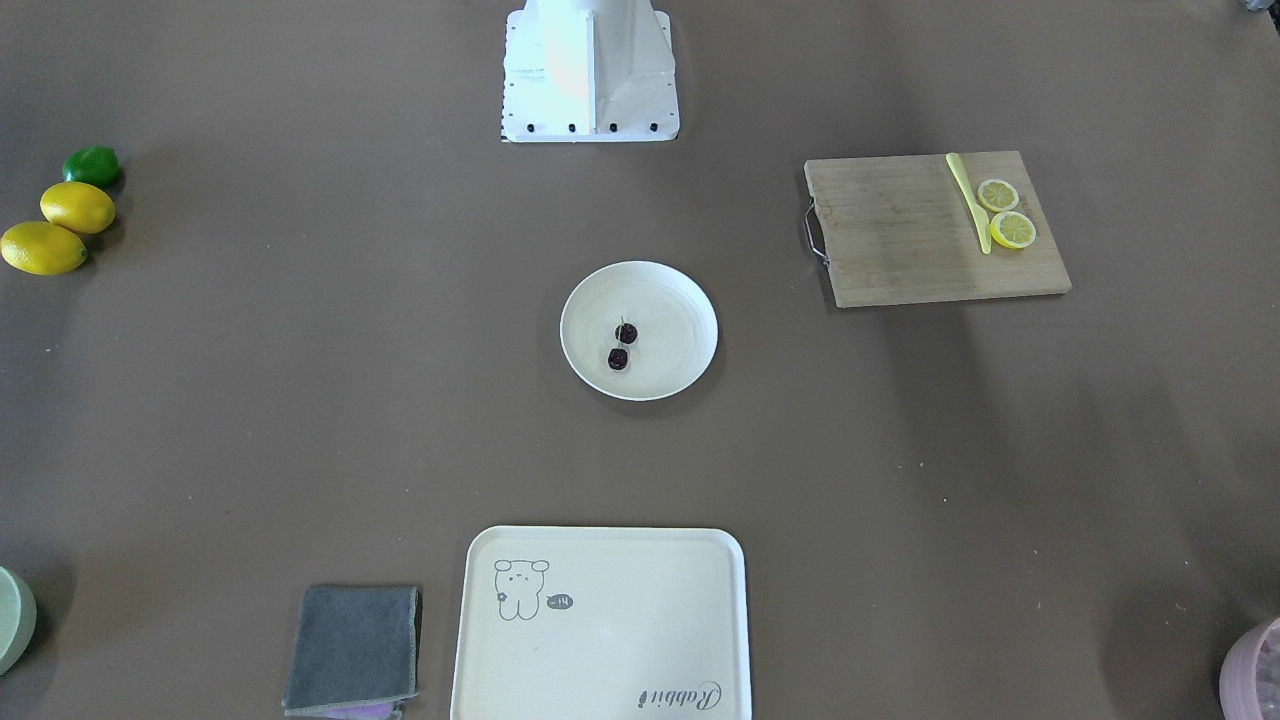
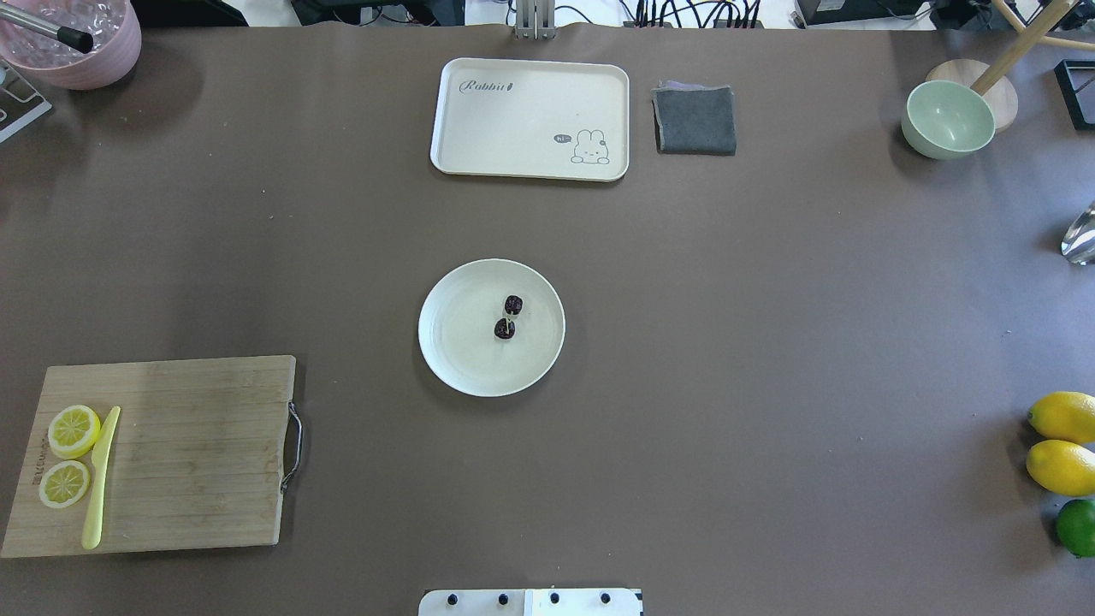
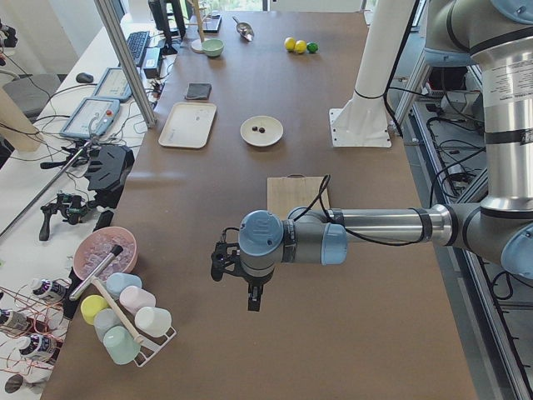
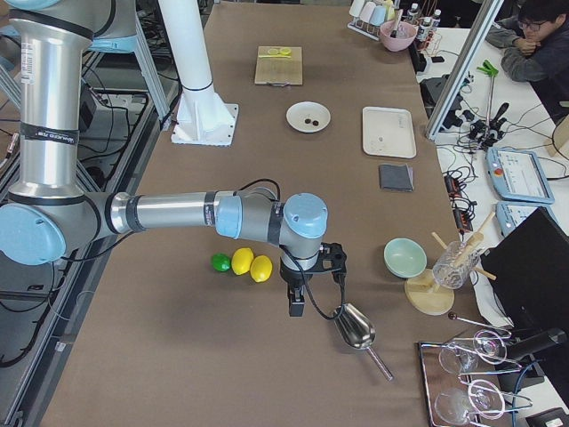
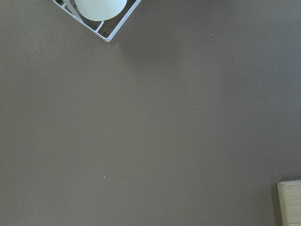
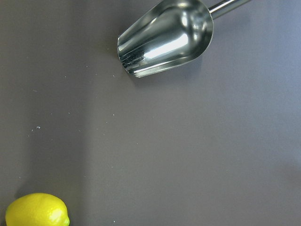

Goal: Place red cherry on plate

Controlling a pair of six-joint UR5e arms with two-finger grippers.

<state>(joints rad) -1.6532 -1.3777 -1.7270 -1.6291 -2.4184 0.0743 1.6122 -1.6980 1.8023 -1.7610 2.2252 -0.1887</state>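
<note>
The cream tray (image 2: pixel 513 128) carries the word "Rabbit" in slanted script in one corner. In the opposite corner a small dark speech bubble (image 2: pixel 562 138) beside the animal drawing (image 2: pixel 590 147) reads what looks like "hi~". The wooden cutting board (image 2: pixel 188 445) has a line of burnt-in lettering along its short edge by the lemon slices (image 2: pixel 73 430), too small to read. A band of lettering runs down the right arm (image 4: pixel 43 133), also illegible

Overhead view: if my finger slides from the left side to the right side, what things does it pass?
Cutting board → plate with the two cherries → grey cloth → green bowl → lemons.
</note>
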